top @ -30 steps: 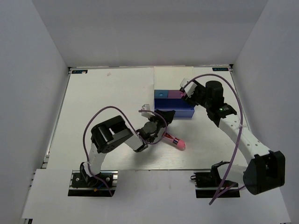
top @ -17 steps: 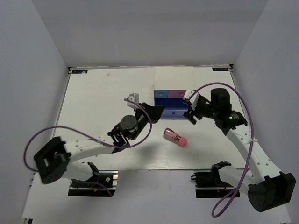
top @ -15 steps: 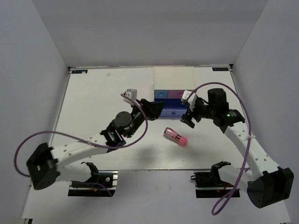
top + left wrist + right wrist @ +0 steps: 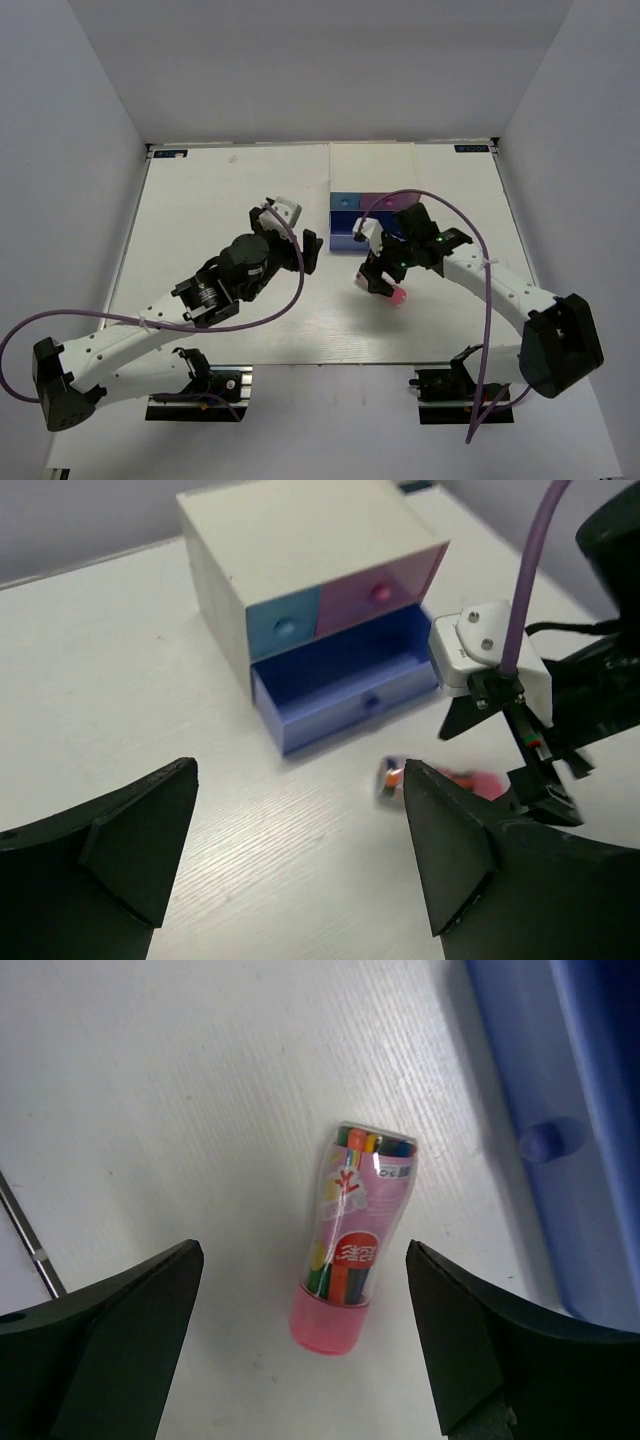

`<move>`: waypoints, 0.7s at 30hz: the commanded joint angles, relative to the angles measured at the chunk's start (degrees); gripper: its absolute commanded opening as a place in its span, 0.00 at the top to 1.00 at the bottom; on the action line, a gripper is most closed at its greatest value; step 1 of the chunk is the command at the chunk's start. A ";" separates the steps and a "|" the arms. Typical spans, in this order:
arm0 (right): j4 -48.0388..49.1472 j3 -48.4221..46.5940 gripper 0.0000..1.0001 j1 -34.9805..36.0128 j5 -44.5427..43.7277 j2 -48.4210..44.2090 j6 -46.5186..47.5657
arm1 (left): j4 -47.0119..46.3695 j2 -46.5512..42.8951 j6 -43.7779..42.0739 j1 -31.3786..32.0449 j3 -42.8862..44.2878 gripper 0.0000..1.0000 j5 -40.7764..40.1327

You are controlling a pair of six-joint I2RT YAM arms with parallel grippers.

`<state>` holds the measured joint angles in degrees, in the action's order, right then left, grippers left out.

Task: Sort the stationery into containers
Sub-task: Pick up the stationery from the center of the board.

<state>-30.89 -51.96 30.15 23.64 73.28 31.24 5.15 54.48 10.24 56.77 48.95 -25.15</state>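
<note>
The pink-and-clear tube of coloured pens lies flat on the white table, pink cap towards me, just in front of the cabinet. My right gripper hovers open straight above it, one finger on each side, not touching it. In the top view only the tube's two ends show under the right gripper. The white cabinet has a light blue drawer, a pink drawer and a violet-blue drawer that is pulled out. My left gripper is open and empty, left of the cabinet.
The violet-blue drawer's knob lies just beyond the tube. The right arm's purple cable arcs over the cabinet. Grey walls enclose the table on three sides.
The right gripper came from the cabinet front down over the tube. The left gripper drew back to the left, away from the tube, and opened wide.
</note>
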 commanded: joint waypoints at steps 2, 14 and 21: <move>4.08 0.81 0.12 3.07 -6.93 4.32 -4.79 | 7.25 -2.70 -7.59 -0.17 0.11 0.04 -4.29; 11.21 2.83 0.16 6.67 -18.89 13.47 -5.32 | 4.44 -12.47 -8.83 -0.17 -7.02 0.03 -0.78; 9.01 3.97 0.26 7.99 -14.68 14.26 -2.07 | 4.96 -8.25 -8.31 -0.17 -6.50 0.03 3.17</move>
<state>-21.91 -49.04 37.41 7.25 87.22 27.49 10.09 45.74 2.15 56.73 42.68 -24.88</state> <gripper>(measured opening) 0.752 0.961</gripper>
